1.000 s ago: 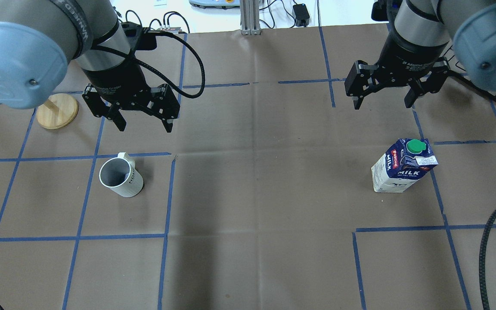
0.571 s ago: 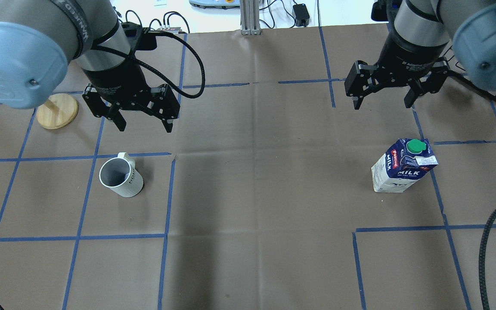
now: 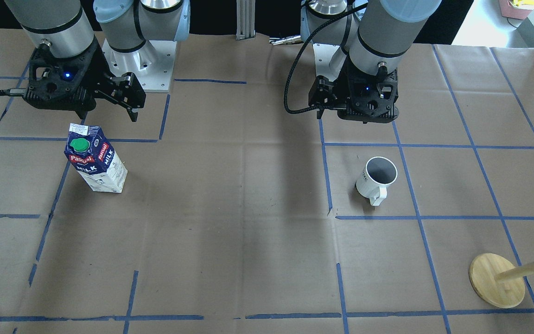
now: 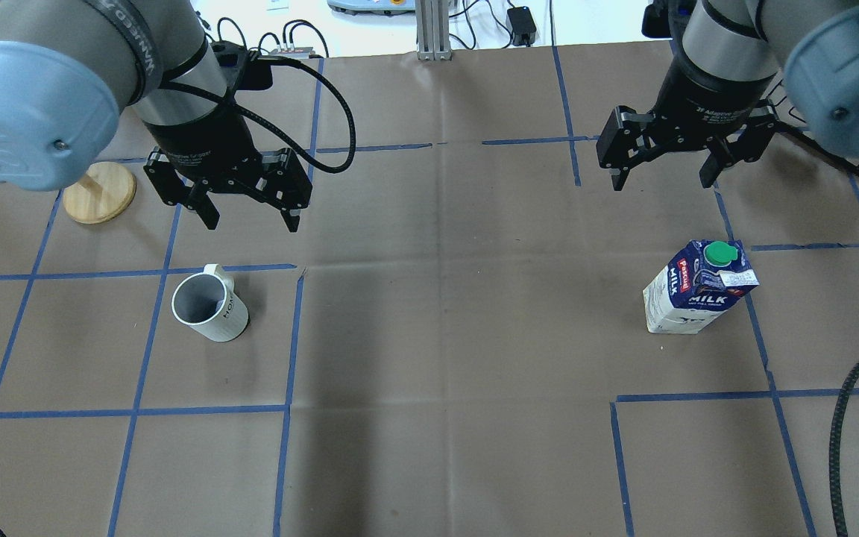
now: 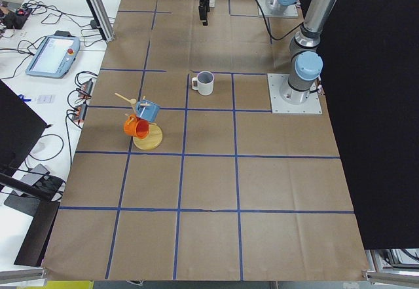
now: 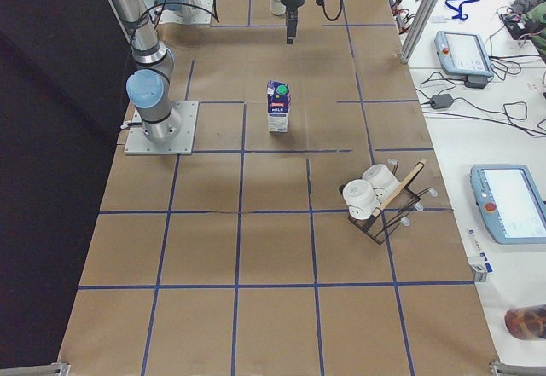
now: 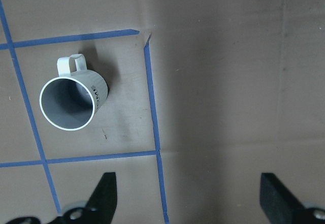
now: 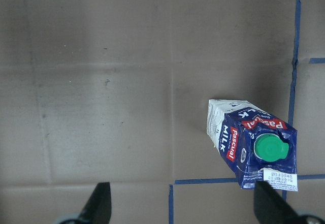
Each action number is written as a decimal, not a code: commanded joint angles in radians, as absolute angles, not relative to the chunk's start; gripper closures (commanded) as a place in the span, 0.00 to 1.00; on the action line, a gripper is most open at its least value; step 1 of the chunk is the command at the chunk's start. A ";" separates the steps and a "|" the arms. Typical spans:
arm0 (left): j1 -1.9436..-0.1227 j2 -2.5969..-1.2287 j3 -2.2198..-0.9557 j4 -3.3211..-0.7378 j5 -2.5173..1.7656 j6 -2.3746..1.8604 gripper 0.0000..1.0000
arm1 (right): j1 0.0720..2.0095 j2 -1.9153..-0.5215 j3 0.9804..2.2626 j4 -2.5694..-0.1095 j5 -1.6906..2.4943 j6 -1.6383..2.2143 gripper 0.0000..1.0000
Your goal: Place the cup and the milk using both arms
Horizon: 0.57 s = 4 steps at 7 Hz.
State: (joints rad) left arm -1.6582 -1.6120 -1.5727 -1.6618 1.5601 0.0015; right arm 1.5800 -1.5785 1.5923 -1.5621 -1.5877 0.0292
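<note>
The white cup (image 4: 209, 306) with a dark grey inside stands upright on the brown table cover, left of centre; it also shows in the front view (image 3: 377, 178) and the left wrist view (image 7: 71, 102). My left gripper (image 4: 249, 218) hangs open and empty above the table, behind the cup. The milk (image 4: 698, 287), a blue and white carton with a green cap, stands upright at the right; it also shows in the front view (image 3: 94, 160) and the right wrist view (image 8: 251, 142). My right gripper (image 4: 664, 177) hangs open and empty behind the milk.
A wooden mug stand (image 4: 100, 192) sits at the far left, with a blue and an orange mug on it (image 5: 141, 120). A black rack with white mugs (image 6: 375, 197) stands on the right end. Blue tape lines cross the cover. A black cable (image 4: 847, 418) hangs at the right.
Both arms have barely moved; the left gripper has shifted very slightly. Cup and milk stand where they were.
</note>
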 commanded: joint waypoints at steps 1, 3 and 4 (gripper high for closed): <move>-1.658 -1.611 -1.585 -1.657 1.560 0.002 0.00 | 1.580 -1.578 1.592 -1.562 -1.588 0.023 0.00; -1.648 -1.611 -1.586 -1.655 1.560 0.023 0.00 | 1.578 -1.577 1.592 -1.563 -1.586 -0.006 0.00; -1.593 -1.611 -1.601 -1.654 1.562 0.069 0.00 | 1.578 -1.577 1.592 -1.563 -1.585 -0.006 0.00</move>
